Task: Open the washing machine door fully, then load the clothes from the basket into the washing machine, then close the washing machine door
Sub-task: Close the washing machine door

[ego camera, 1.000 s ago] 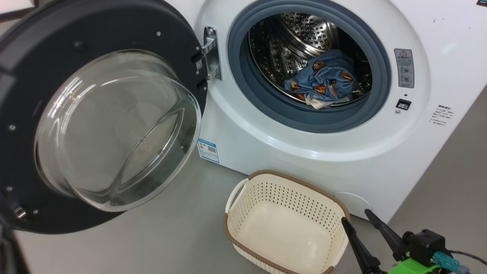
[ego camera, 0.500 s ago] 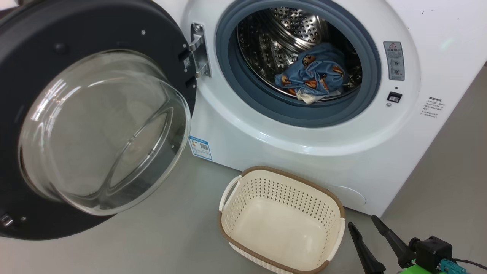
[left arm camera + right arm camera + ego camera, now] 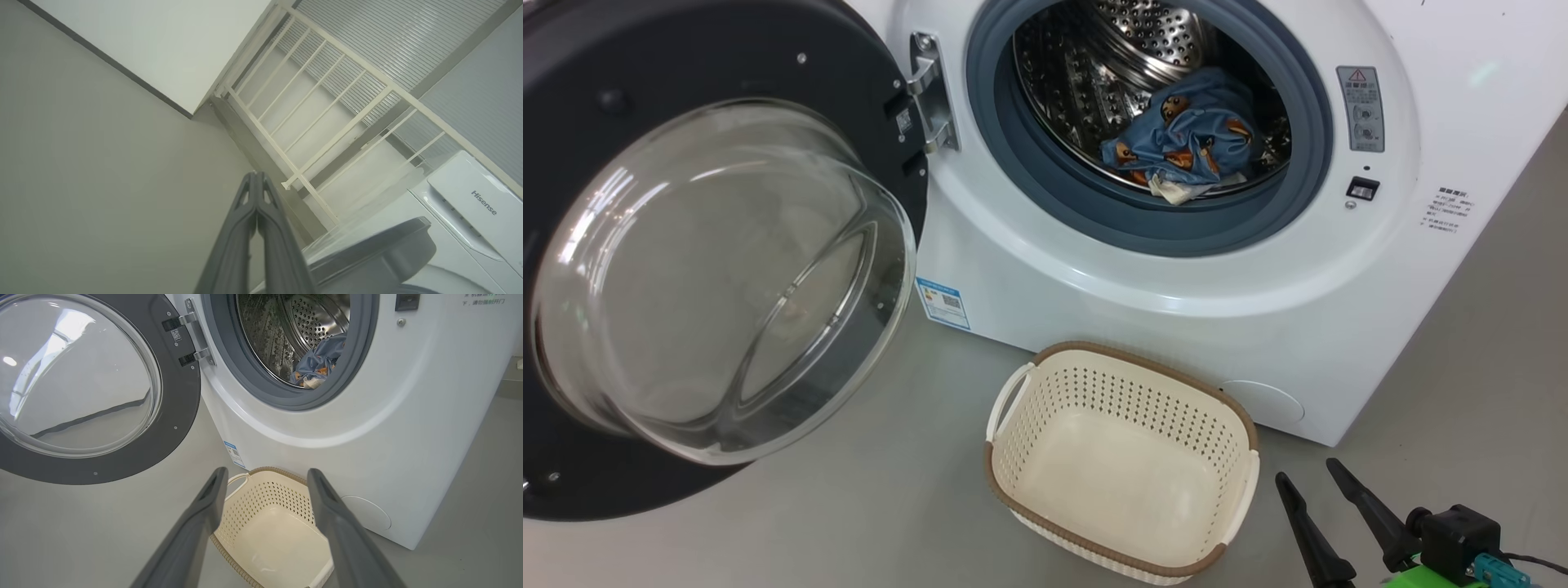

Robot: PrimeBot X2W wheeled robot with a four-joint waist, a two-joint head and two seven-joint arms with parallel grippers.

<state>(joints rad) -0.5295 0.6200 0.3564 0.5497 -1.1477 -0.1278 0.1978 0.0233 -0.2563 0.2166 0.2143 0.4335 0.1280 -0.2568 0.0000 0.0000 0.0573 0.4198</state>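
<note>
One basket [image 3: 1127, 392], near, left of R end effector [image 3: 1306, 470]

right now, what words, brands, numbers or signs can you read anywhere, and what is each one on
"Hisense": grey lettering on the glossy white panel on top of the big white front-loading washing machine, left wrist view.
Blue label sticker, machine's lower front: too small to read.
Grey warning sticker with a red triangle sign, right of the drum opening: text too small.
Small dark print further right: unreadable.
</note>
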